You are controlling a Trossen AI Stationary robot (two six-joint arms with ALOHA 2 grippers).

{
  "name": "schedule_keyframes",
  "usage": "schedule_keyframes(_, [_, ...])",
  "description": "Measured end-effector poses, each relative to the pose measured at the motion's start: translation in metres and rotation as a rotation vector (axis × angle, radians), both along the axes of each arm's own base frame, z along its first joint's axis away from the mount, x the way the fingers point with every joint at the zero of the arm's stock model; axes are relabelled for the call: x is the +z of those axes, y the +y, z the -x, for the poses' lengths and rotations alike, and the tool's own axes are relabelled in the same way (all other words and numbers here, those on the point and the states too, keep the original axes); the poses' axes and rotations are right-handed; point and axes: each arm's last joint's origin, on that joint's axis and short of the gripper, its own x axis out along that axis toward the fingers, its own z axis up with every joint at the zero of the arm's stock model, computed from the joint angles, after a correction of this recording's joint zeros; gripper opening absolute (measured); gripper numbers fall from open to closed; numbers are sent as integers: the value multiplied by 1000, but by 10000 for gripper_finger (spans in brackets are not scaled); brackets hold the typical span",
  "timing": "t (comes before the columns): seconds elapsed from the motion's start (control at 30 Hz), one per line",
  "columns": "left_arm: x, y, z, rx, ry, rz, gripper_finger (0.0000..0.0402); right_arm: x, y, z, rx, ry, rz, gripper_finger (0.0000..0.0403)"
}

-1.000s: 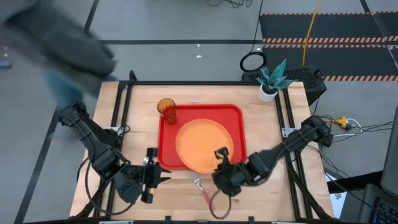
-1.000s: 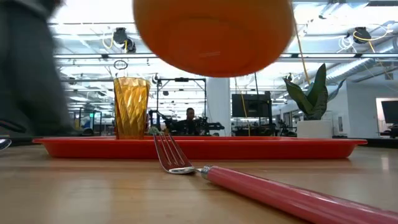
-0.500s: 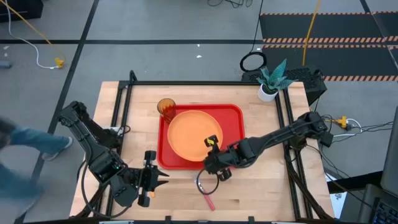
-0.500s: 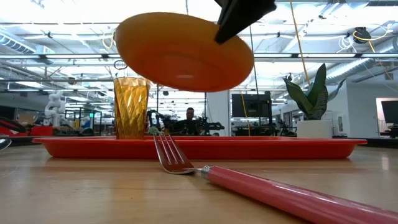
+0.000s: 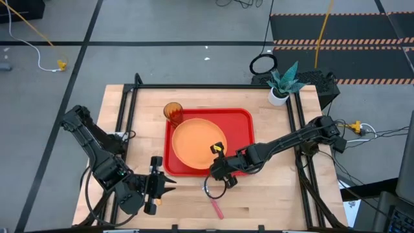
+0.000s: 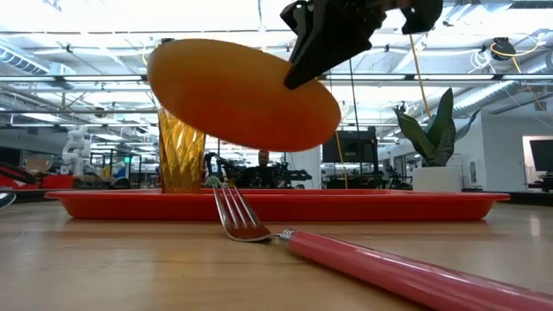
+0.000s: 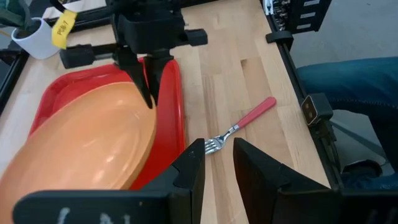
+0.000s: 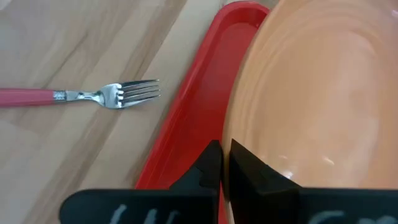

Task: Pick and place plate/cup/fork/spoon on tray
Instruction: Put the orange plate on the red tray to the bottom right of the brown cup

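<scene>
My right fingers (image 5: 218,157) pinched the plate (image 5: 198,142) by its rim, tilted above the tray (image 5: 244,139) for lowering. My left fingers (image 5: 169,185) waited slightly parted, empty.

R gripper (image 5: 217,162) pinches plate (image 5: 198,141) rim, plate tilted above tray (image 5: 244,133), clear of tray floor in low view. Cup (image 5: 173,112) stands just beyond plate's far edge, tight there. Fork (image 5: 213,201) on bare wood in front of R fingers, apart from tray rim. L gripper (image 5: 167,184) beside tray's near-left corner, fingers parted, open wood ahead.
</scene>
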Motion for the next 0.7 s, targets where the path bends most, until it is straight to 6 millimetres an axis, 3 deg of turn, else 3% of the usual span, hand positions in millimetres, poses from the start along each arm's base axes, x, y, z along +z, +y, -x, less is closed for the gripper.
schedule_keyframes(0.7, [0,6,-5,30,-5,-9,88,-12,-34,-11,-65,-75,-23,0])
